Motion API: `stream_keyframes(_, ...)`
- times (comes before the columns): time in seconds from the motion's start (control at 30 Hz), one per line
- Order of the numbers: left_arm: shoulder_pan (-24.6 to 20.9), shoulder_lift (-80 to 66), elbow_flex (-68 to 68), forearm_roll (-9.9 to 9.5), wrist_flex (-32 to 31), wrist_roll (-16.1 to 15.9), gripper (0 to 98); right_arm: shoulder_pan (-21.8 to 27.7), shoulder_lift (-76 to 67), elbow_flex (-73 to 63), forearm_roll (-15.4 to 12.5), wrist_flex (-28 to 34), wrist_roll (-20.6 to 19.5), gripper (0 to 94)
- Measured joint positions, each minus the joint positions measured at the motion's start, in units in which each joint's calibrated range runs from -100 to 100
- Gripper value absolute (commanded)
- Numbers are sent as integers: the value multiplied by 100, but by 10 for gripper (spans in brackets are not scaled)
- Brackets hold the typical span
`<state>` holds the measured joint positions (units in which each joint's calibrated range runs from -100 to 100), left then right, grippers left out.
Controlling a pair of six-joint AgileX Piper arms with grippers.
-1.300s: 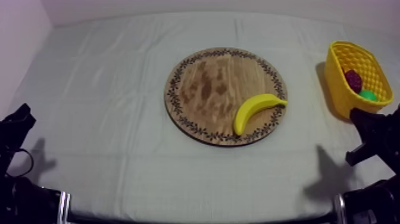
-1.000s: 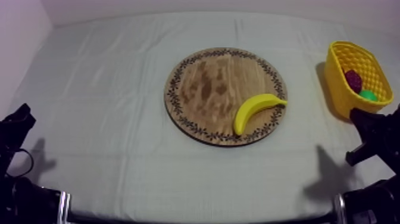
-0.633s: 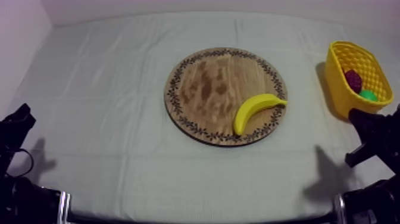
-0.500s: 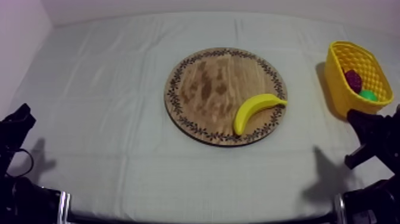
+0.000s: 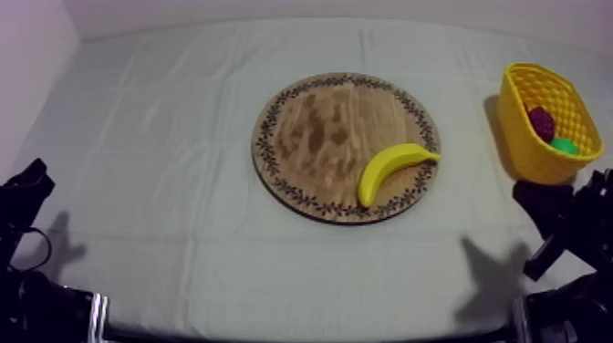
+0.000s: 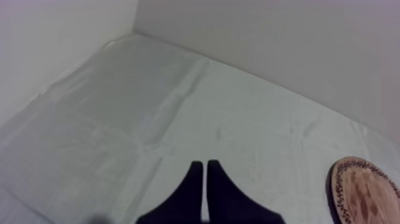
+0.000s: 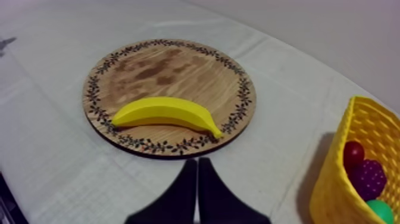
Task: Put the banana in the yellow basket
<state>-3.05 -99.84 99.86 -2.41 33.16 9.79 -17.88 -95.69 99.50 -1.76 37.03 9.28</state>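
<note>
The banana (image 5: 390,170) lies near the right edge of the wooden board (image 5: 310,137), yellow basket (image 5: 524,137) at the table (image 5: 164,137) right edge, right gripper (image 7: 197,164) raised near the basket, fingers pressed together pointing at the board, left gripper (image 6: 205,165) likewise closed at the near-left corner.

A small red fruit (image 7: 353,153) sits right beside the purple bunch of grapes (image 7: 369,179). A green fruit (image 7: 381,210) sits beside the grapes too.

Banana (image 5: 392,170) on board (image 5: 315,137), basket (image 5: 532,150) at right
</note>
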Motion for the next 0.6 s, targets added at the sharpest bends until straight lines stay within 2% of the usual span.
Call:
stream_keyframes(0.17, 0, 0, 0, 0, 0, 0, 1, -80, 169, -137, -46, 64, 91, 6)
stream_keyframes(0.37, 0, 0, 0, 0, 0, 0, 1, -227, 951, -729, 109, 305, 150, 6)
stream_keyframes(0.6, 0, 0, 0, 0, 0, 0, 1, -452, 2266, -2096, 24, 1277, 473, 6)
